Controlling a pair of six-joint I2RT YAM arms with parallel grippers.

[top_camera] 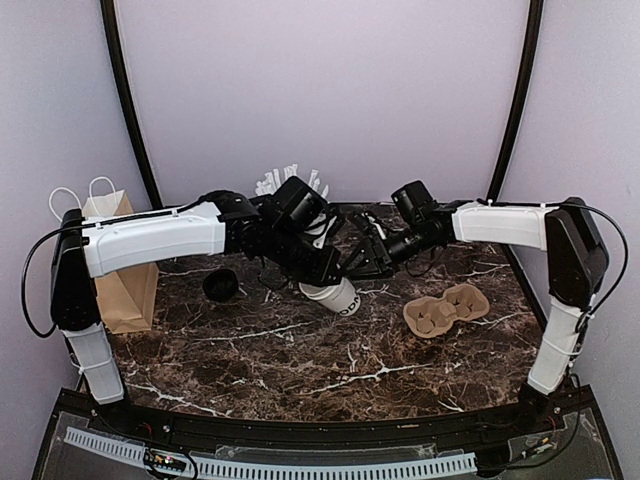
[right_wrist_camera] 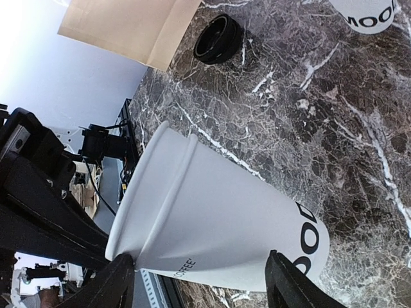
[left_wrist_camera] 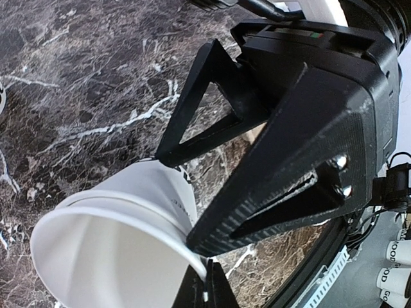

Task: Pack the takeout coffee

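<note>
The takeout coffee cup (top_camera: 338,297), white paper with dark lettering, hangs tilted above the marble with no lid on it. My left gripper (left_wrist_camera: 207,282) is shut on its rim, pinching the paper wall (left_wrist_camera: 115,231). The same left gripper (top_camera: 318,268) shows in the top view just above the cup. My right gripper (right_wrist_camera: 202,282) stands open, its fingertips on either side of the cup (right_wrist_camera: 218,224), one by the rim and one near the base. The right gripper's fingers (left_wrist_camera: 289,160) loom over the cup in the left wrist view. The black lid (top_camera: 220,285) lies alone on the table (right_wrist_camera: 218,38).
A brown paper bag (top_camera: 125,275) with white handles stands at the left edge (right_wrist_camera: 128,25). A cardboard cup carrier (top_camera: 447,308) lies at the right. A white cup full of straws (top_camera: 290,185) stands at the back. Another lettered white cup (right_wrist_camera: 366,13) is cropped at the right wrist view's top edge.
</note>
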